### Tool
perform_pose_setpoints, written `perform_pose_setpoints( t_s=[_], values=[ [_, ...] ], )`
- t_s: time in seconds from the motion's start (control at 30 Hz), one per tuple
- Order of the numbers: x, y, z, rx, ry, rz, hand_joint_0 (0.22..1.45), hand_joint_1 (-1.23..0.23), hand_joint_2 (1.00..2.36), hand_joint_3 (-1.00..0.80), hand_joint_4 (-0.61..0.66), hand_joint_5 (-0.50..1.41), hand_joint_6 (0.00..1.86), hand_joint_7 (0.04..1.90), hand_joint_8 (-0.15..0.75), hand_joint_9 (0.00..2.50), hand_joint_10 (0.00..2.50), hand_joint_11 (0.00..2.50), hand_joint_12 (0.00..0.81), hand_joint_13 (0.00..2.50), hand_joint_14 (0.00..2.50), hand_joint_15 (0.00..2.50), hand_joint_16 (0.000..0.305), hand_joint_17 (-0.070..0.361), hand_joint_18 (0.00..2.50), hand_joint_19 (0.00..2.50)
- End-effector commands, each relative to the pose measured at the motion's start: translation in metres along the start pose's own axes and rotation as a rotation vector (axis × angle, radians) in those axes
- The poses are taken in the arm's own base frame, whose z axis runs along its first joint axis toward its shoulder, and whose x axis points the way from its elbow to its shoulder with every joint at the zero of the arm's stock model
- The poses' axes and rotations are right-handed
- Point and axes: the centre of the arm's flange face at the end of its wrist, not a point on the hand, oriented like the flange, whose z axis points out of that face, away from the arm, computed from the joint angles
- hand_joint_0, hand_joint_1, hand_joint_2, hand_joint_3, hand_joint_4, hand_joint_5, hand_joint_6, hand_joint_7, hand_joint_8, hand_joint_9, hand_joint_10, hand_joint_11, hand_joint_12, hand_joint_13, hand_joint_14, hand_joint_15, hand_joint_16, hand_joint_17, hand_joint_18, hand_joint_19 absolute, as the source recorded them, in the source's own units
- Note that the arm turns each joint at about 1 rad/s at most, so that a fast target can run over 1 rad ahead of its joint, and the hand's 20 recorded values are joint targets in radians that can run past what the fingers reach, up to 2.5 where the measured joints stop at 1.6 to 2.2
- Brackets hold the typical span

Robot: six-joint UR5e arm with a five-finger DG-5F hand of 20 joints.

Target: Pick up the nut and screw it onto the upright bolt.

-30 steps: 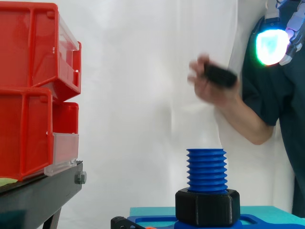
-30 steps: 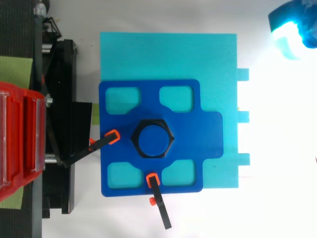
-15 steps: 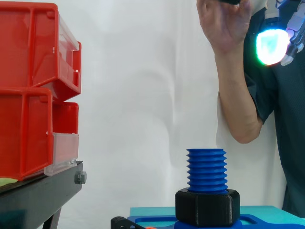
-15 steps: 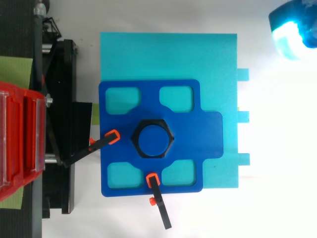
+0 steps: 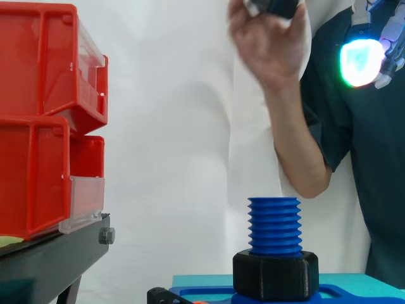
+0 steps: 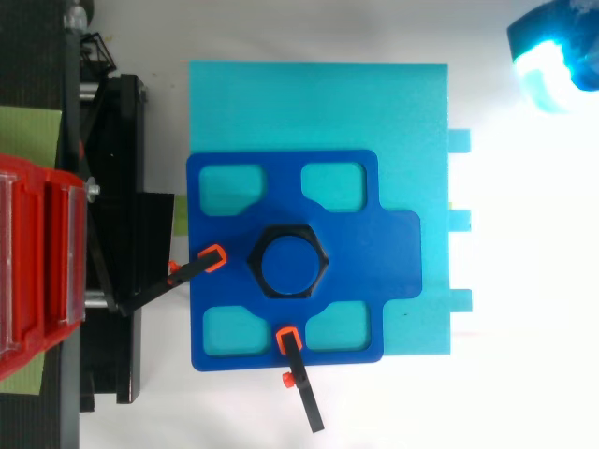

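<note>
The blue threaded bolt (image 5: 273, 225) stands upright on a blue plate (image 6: 374, 253). A black hex nut (image 5: 275, 275) sits around the foot of the bolt, down at the plate; from above it frames the bolt's top (image 6: 288, 263). The hand (image 5: 362, 61) hangs high at the right edge, glowing white and green, well above and to the right of the bolt. In the top view the hand (image 6: 557, 56) sits at the upper right corner, off the teal base (image 6: 318, 103). Nothing shows in its grasp.
Stacked red bins (image 5: 44, 114) stand on a black stand at the left. Two orange-tipped clamps (image 6: 211, 259) (image 6: 298, 374) hold the blue plate. Behind the bolt a person's raised hand (image 5: 269, 44) holds a small dark object near the top edge.
The person's hand with the dark object rose and then swung left. The robot's hand, the bolt and the nut stayed put.
</note>
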Motion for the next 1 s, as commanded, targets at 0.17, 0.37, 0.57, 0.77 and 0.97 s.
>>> perform_pose_setpoints(
  t_s=[0.17, 0.37, 0.57, 0.77, 0.97],
  values=[
    [-0.0003, -0.0001, -0.0001, 0.000, -0.001, 0.000, 0.48, -0.68, 1.00, -0.50, 0.28, -0.17, 0.50, 0.91, 0.326, 0.76, 0.00, 0.06, 0.343, 0.83, 0.00, 0.09, 0.050, 0.111, 0.87, 0.20],
    [-0.0003, -0.0001, -0.0001, 0.000, -0.001, 0.000, 0.48, -0.69, 1.00, -0.50, 0.27, -0.17, 0.50, 0.91, 0.323, 0.75, 0.00, 0.06, 0.341, 0.83, 0.00, 0.09, 0.049, 0.111, 0.86, 0.20],
    [0.0005, 0.0002, 0.0005, 0.000, 0.001, 0.000, 0.48, -0.70, 1.00, -0.49, 0.27, -0.17, 0.50, 0.91, 0.321, 0.75, 0.00, 0.07, 0.342, 0.83, 0.00, 0.10, 0.050, 0.112, 0.86, 0.21],
    [0.0005, 0.0002, 0.0005, 0.000, 0.001, 0.000, 0.48, -0.71, 1.00, -0.46, 0.26, -0.17, 0.50, 0.91, 0.318, 0.74, 0.00, 0.08, 0.344, 0.82, 0.00, 0.10, 0.050, 0.114, 0.86, 0.21],
    [-0.0003, -0.0001, -0.0001, 0.000, -0.001, 0.000, 0.48, -0.68, 1.00, -0.49, 0.27, -0.17, 0.50, 0.91, 0.320, 0.74, 0.00, 0.08, 0.341, 0.83, 0.00, 0.10, 0.050, 0.112, 0.87, 0.22]
  ],
)
